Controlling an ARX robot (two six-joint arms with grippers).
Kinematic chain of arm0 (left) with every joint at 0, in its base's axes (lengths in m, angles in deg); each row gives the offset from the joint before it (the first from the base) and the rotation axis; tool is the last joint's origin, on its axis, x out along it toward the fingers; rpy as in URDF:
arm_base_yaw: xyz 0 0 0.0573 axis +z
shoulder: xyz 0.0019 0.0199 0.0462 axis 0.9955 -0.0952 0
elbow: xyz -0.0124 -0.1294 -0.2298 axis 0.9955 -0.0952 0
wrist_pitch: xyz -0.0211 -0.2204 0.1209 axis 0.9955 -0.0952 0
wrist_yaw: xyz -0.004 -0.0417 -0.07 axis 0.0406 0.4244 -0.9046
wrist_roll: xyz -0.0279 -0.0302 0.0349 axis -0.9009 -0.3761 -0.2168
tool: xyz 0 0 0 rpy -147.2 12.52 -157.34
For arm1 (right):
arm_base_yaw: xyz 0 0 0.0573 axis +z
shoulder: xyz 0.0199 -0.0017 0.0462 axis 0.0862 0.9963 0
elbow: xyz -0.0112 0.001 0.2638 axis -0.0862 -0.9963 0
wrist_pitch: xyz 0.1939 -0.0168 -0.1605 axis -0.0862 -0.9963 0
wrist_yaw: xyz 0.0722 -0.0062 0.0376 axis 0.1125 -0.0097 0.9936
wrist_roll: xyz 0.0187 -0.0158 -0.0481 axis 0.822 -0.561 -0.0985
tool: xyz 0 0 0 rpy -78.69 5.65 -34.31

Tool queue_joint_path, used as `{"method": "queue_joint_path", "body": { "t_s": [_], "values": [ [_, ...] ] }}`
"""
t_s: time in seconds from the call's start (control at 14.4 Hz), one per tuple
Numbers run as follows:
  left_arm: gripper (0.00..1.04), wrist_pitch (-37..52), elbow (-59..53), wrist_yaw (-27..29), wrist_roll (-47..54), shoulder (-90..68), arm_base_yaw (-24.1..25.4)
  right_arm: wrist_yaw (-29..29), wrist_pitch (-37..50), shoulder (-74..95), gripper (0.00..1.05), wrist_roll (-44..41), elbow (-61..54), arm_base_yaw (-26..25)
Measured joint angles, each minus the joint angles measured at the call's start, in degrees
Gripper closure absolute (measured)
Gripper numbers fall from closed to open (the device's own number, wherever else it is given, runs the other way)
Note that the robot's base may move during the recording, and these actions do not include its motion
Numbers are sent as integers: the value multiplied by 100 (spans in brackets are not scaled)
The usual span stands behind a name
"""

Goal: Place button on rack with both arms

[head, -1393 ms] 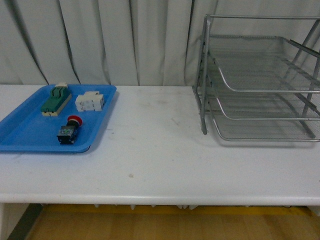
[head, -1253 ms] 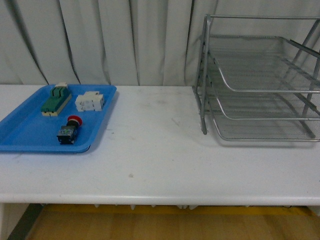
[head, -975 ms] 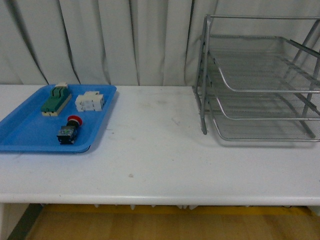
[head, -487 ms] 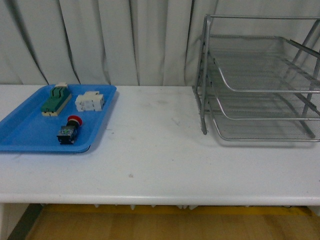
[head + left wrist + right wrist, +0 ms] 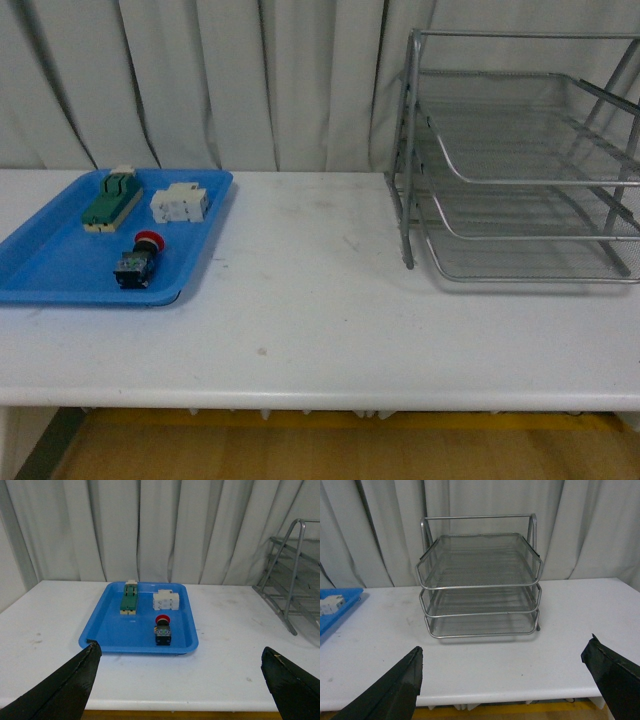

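The button [image 5: 137, 260] lies on its side in the blue tray [image 5: 40, 275], at about 9 o'clock on the worktop [image 5: 320, 320]. Its red cap points toward 12 o'clock. The wire-mesh rack [image 5: 520, 160] stands well apart from it, at about 2 o'clock. No arm shows in the front view. In the wrist views the left gripper [image 5: 179, 650] and right gripper [image 5: 505, 646] both have their jaws spread wide and released, holding nothing.

The pick is probably the first risk. The button is small, with a rounded cap on a boxy body, so a grasp on the cap could make it slip or twist out. It also sits near the tray's 6 o'clock rim, which descending jaws could catch, tipping or dragging the tray. The green-and-cream block [image 5: 111, 198] at 11 o'clock of the button and the white component [image 5: 180, 203] at 1 o'clock are near enough to be nudged by a wide approach.

Because the button and rack lie on opposite sides, a hand-over between the arms seems likely, and a badly timed release would drop the part onto the worktop. At the rack the gaps between tiers look tight, so the jaws could strike the frame.

No brand, label or writing can be read. Any marking on the button body or the white component is too small to make out.
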Motion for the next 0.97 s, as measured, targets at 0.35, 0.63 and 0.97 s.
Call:
{"method": "queue_joint_path", "body": {
  "t_s": [0.35,0.63,0.97],
  "values": [
    [7,0,0,0,0,0,0,46,7,7,6,31,0,-11],
    [7,0,0,-2,0,0,0,2656,4019,4098,6,1849,955,-2470],
    [7,0,0,-2,0,0,0,2516,6441,9171,6,4776,3353,-3276]
  ]
}}
